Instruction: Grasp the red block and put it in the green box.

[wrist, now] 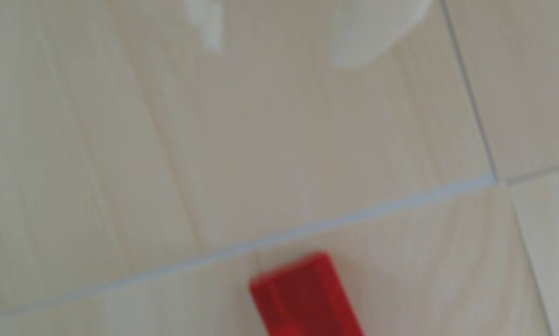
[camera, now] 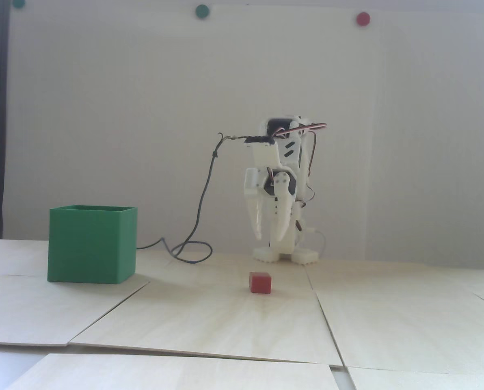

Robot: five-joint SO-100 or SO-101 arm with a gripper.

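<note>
The red block rests on the pale wooden boards, in front of the white arm. In the wrist view the red block appears blurred at the bottom edge. The green box stands at the left of the fixed view, apart from the block. My gripper hangs tips down, above and behind the block, open with nothing between its white fingers. In the wrist view the gripper enters from the top edge, its two tips apart over bare wood.
A dark cable loops on the boards between the box and the arm's base. Seams run between the wooden boards. A white wall stands close behind, with green and red round dots near its top.
</note>
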